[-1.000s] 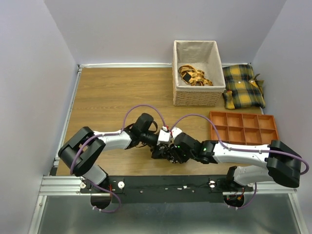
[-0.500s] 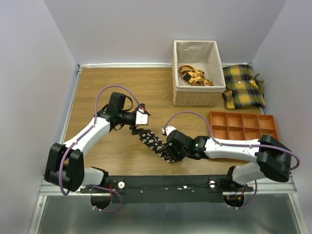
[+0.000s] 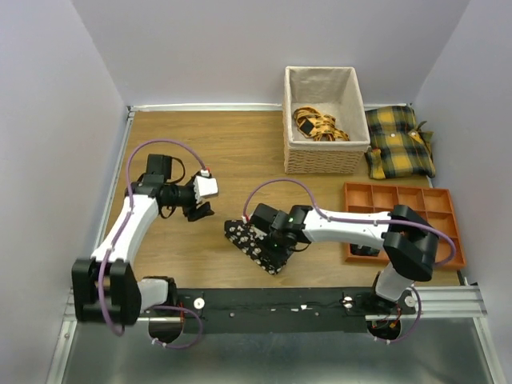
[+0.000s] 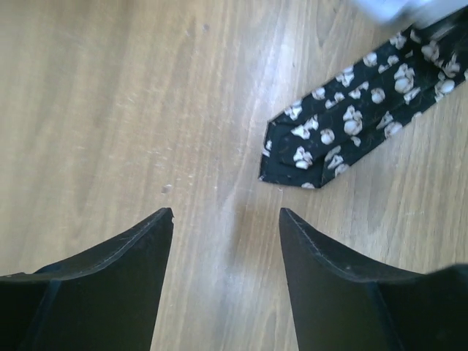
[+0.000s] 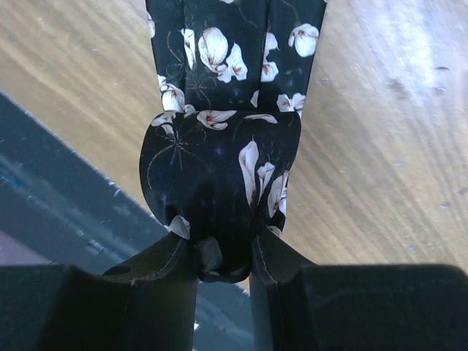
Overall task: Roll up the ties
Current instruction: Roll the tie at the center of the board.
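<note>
One of the ties, black with white flowers, (image 3: 246,240) lies as a short strip on the wooden table near the front rail. My right gripper (image 3: 268,240) is shut on its rolled end; in the right wrist view the small coil (image 5: 219,175) sits pinched between the fingers (image 5: 164,267), and the flat strip runs away from it. My left gripper (image 3: 200,212) hovers to the left of the tie, apart from it. In the left wrist view that gripper (image 4: 227,216) is open over bare wood, with the tie's pointed tip (image 4: 307,150) just beyond its fingertips.
A wicker basket (image 3: 324,158) at the back right holds tangled yellow-orange fabric (image 3: 318,124). Yellow-and-black plaid cushions (image 3: 398,140) lie to its right. An orange compartment tray (image 3: 400,210) sits at the right. The black rail (image 3: 272,304) runs along the near edge.
My left arm has drawn back to the left, away from the tie, and its jaws have narrowed somewhat. The right gripper has slid left, still holding the tie's rolled end.
</note>
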Controlling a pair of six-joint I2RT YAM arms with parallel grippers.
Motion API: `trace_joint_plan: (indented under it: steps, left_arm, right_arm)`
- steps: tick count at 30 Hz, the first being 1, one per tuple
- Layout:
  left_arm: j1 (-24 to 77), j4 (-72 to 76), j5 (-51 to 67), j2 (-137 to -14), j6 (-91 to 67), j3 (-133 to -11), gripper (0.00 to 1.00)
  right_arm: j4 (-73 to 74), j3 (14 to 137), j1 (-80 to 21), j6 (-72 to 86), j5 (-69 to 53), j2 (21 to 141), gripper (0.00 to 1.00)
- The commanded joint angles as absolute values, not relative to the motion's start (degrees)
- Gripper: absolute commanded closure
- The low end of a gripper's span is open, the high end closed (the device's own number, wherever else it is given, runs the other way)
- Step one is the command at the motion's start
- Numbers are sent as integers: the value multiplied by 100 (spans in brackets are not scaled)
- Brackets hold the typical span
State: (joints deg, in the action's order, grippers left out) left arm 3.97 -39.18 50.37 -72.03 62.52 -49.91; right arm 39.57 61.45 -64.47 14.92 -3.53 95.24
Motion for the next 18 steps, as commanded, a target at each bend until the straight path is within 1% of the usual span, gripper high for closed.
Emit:
trace_joint_plan:
  steps: [1,3,4,5,6,8,10,12,15,16,18]
  left_arm:
    - [404,-4052,5045,-5628,6143,-4308,34]
    - [404,-4043,5184,-4874,6353,-4001,37]
    - [413,-4130,5299,-4652,6572,-3921,38]
    - [422,-4261,5430,-4458,7122,-3868,38]
    - [465,-4376,5501,-4169,7154,-3806,38]
    - [763,-4412,5493,-4070,6883,-3823,39]
    - [949,-5068,5502,-4122,7449,-3902,42]
    - [1133,-5396,5555,-4000,8022,-3719,42]
    - [1475,-4705,5380,-3588,7402,-3420,41]
    - [1598,-4624,5318,-3508,7366,-3384,41]
    - [1949,-4318,5125,-3367,7042,-3392,41]
  right_arm:
    - [5228,6749,-6478,1362,-791,10133,90]
    - [5509,7048,-6469,1424,-887,10291,90]
    - [5589,7171,-6469,1433,-940,10457,90]
    - [5686,7415,-6469,1485,-975,10563,90]
    - [5921,7575,-6460,1485,-984,10678,90]
    - [6169,7856,-6469,1503,-1028,11029,90]
    - [6310,8085,-6460,1529,-1159,11161,90]
    - [6468,8322,-6460,1556,-1265,11363,90]
    - [6784,8752,-6469,1512,-1354,11803,93]
    - [6829,9041,-6469,1512,-1388,11908,94]
    - [6829,9201,-6460,1494,-1415,12084,94]
